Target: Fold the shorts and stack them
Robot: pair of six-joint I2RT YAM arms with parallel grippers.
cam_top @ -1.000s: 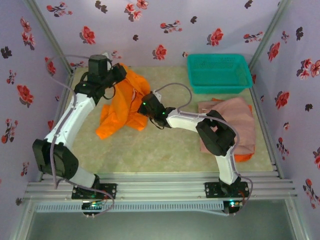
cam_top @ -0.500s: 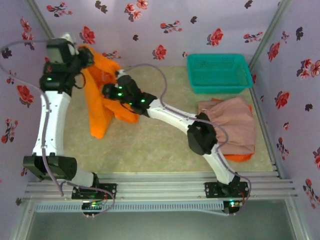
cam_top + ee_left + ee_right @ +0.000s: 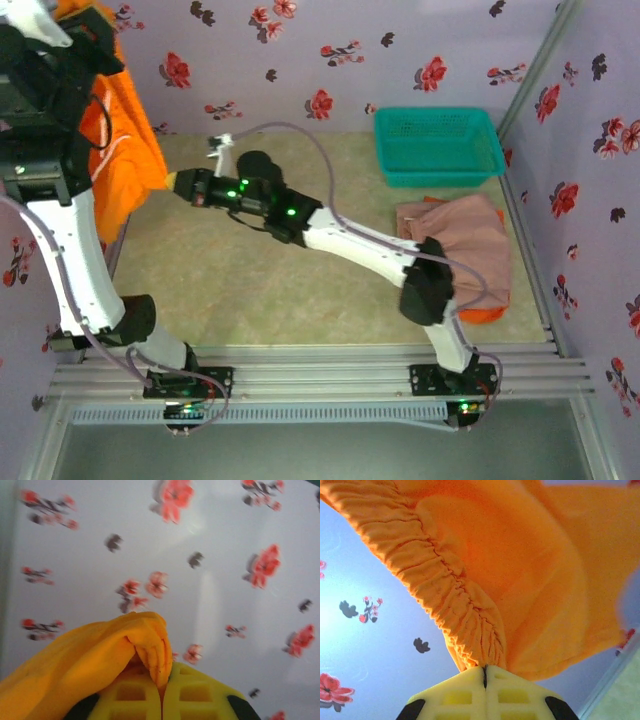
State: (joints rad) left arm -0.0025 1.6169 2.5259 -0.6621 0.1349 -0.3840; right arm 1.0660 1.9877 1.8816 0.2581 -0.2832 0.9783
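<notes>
Both pairs of jaws pinch soft orange shorts hanging aloft, far left — left gripper on a folded edge, right gripper on the ruched waistband — while pink shorts lie folded right.

The right tool sits at the bottom edge, its two yellow fingers pressed together with only a thin seam between them. They pinch the orange shorts at the gathered elastic waistband, whose ruffled band runs from the upper left down to the fingertips. The rest of the cloth fans out up and to the right. Behind it is a pale lilac wall printed with red and dark flowers. At the lower right, a pale rail borders a corner of greenish counter.
</notes>
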